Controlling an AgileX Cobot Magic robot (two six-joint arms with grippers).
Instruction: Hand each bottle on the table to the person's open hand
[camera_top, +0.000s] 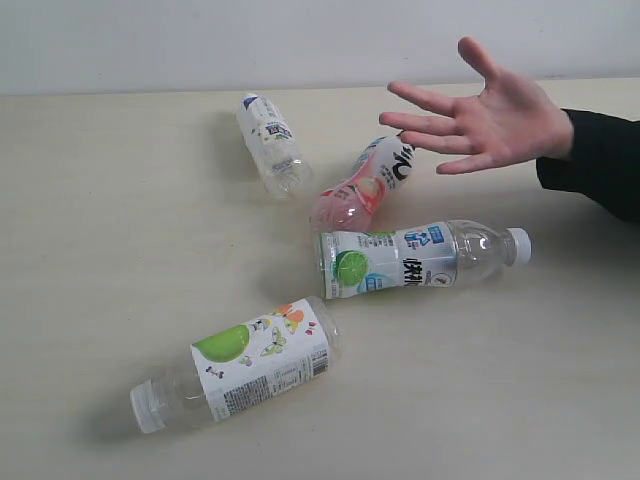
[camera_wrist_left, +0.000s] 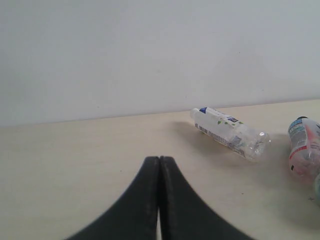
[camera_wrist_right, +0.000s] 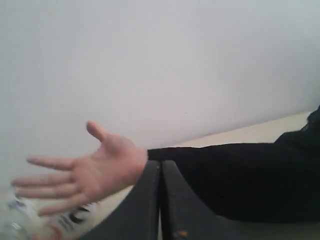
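While the person's open hand (camera_top: 495, 125) hovers over the pink bottle (camera_top: 350, 200) on the counter (camera_top: 100, 250), the left gripper (camera_wrist_left: 159, 161) and right gripper (camera_wrist_right: 160, 164) are pinched together, empty.

Backdrop: a plain white wall (camera_top: 300, 40) is seen directly behind the far edge of the table (camera_top: 100, 200). The table is surfaced in pale cream wood grain. Both are lit softly and evenly, and only faint shadows are cast.
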